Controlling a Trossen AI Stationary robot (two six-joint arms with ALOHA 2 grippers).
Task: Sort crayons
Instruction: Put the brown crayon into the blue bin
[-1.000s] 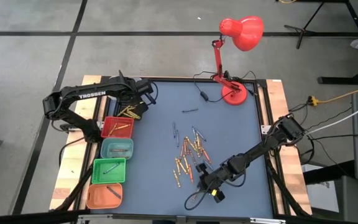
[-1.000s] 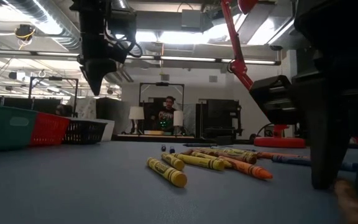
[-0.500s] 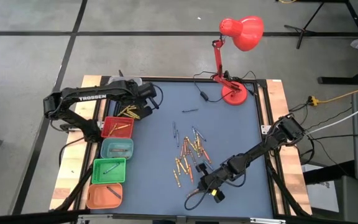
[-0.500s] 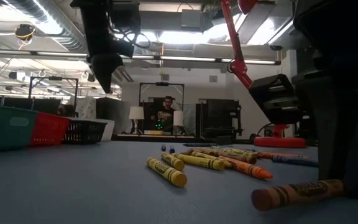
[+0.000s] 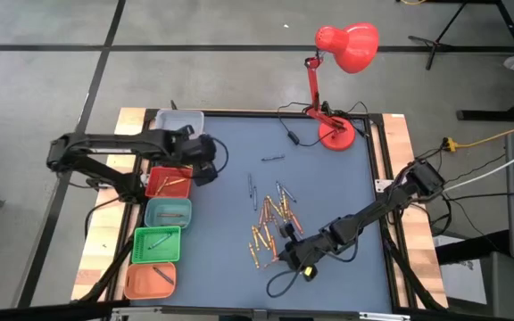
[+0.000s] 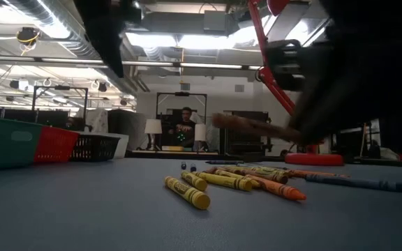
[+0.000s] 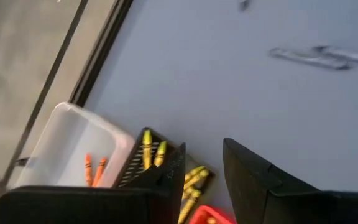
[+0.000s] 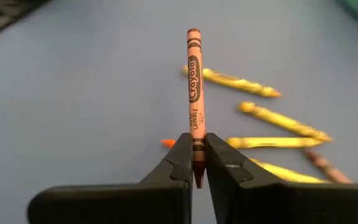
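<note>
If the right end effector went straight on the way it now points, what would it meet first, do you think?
The right end effector, shut on a brown crayon, points over the blue table. Beyond the crayon's tip lies a yellow crayon, probably the first thing met, though depth is unclear.

Grey concrete floor (image 5: 43,80) with dark seams, red desk lamp (image 5: 346,46), ceiling strip lights (image 6: 187,42)

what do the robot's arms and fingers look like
Both arms are dark, slim and jointed, with black cables along them. The left arm ends in the left gripper with flat black fingers. The right gripper has matching matte black, blocky fingers; the right arm shows a yellow spot near its wrist.
</note>
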